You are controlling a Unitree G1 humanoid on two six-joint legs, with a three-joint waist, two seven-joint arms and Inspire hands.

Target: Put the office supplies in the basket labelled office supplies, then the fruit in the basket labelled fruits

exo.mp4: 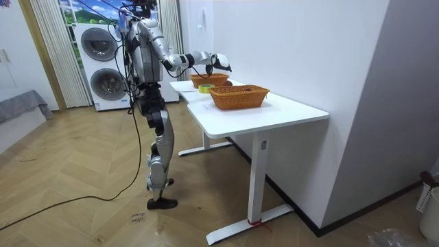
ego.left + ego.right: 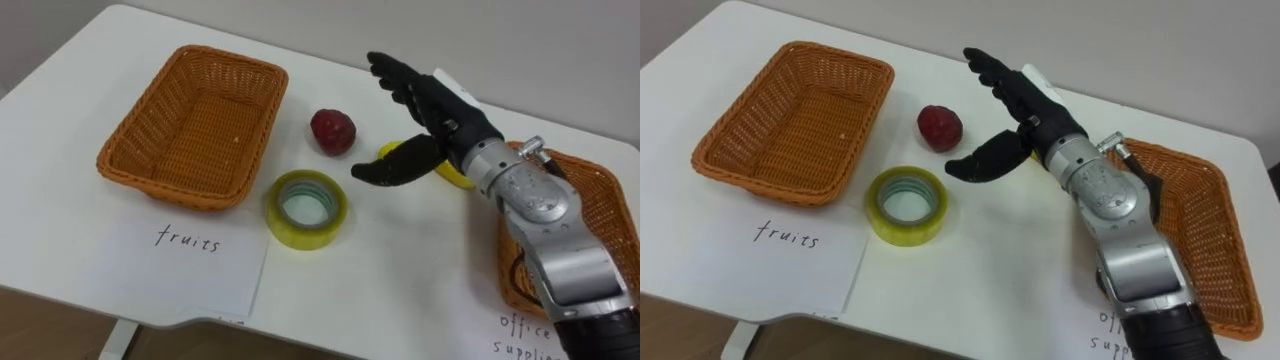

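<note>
Lying on the table (image 2: 400,265) just beside the fruit basket (image 2: 195,125), the red fruit (image 2: 332,131) looks small, rounded and fairly firm. It is probably light but apt to roll, so a grasp across its sides from above seems best. The right hand (image 2: 432,118) hovers beside it, fingers straight, thumb spread, holding nothing. A yellow thing (image 2: 452,176) lies partly under that hand. The tape (image 2: 305,208) sits nearer the robot, and the office basket (image 2: 1200,240) stands at the right.

1. Eye views: paired on my head, close, looking steeply down at the tabletop (image 2: 400,275); near-identical coverage, slightly offset sideways.
2. Room view: well off, sees me whole, side-on; shares tabletop and my right hand (image 2: 438,120).
</note>
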